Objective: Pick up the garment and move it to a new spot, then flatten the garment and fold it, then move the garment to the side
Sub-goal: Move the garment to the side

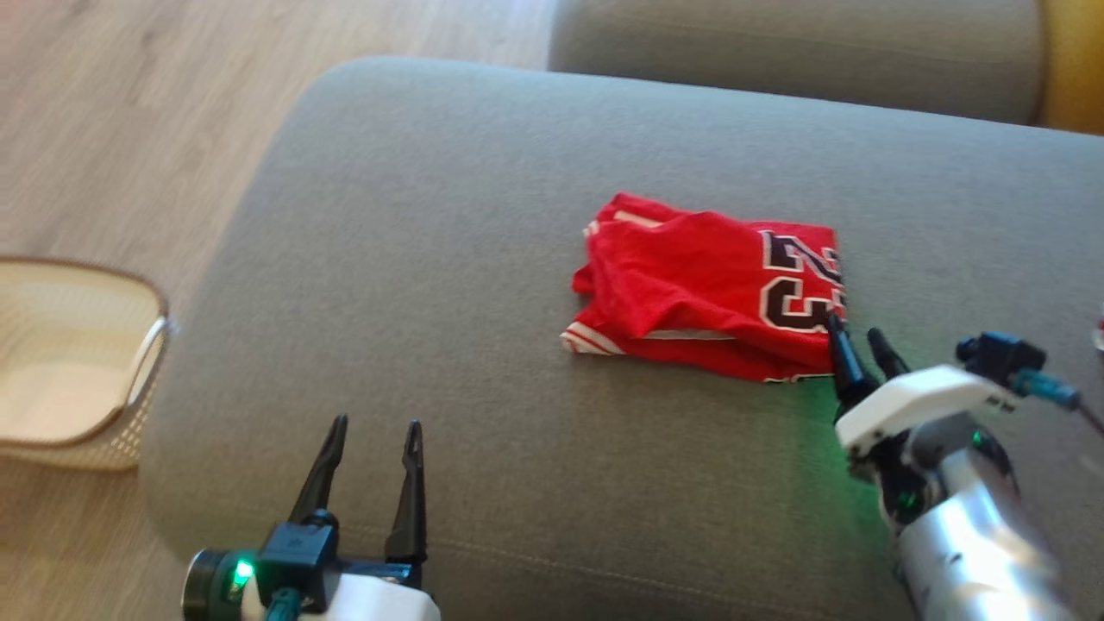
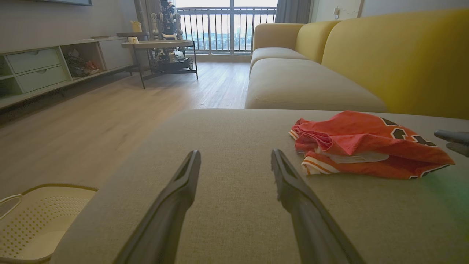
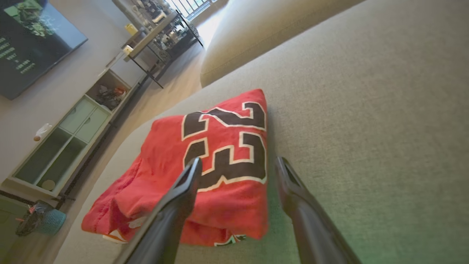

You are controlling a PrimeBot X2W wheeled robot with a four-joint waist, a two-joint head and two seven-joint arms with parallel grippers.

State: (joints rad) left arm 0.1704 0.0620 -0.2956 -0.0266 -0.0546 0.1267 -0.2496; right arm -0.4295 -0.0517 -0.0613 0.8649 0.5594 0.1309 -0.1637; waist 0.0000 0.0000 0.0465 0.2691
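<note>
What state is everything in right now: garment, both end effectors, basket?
Red basketball jersey with black number 23: folded, lying on the grey fabric sofa cushion.
Left end effector: open, empty, apart from the jersey.
Right end effector: open, empty, fingertips at the jersey's near corner.
Cream perforated plastic basket: upright on the wooden floor beside the cushion.

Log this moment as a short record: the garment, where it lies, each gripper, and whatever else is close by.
garment: red jersey with a black 23, folded into a rough rectangle
surface: grey sofa cushion, jersey lying right of centre
left gripper: open, over bare cushion, well apart from the jersey
right gripper: open, at the jersey's near right corner, one finger above the cloth and one beside its edge; contact unclear
nearby: cream perforated basket on the wooden floor, left of the cushion
</note>
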